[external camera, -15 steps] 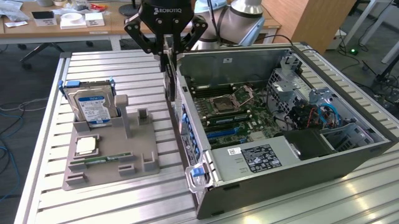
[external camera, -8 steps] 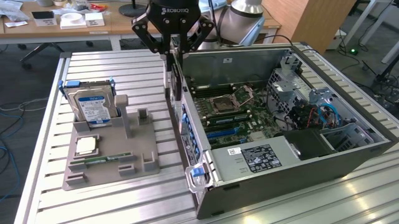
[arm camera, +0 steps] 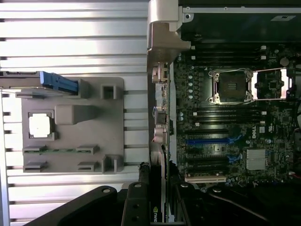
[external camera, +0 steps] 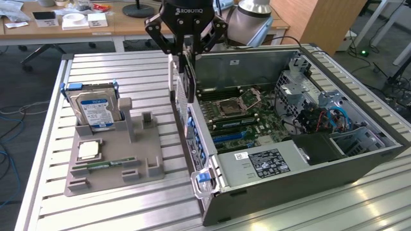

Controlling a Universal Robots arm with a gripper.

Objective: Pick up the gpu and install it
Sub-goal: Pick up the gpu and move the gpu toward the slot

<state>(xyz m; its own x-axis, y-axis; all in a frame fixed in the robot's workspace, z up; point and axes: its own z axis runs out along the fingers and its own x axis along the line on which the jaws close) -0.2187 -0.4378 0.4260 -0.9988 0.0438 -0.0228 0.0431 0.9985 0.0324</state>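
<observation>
Gripper (external camera: 186, 48) is closed on the upper edge of the gpu (external camera: 186, 74), which hangs upright over the rear wall of the open computer case (external camera: 289, 180); the card seems light, stiff and fragile, best held by its edges.

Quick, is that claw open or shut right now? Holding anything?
Gripper: closed, holding the graphics card upright above the computer case.
</observation>
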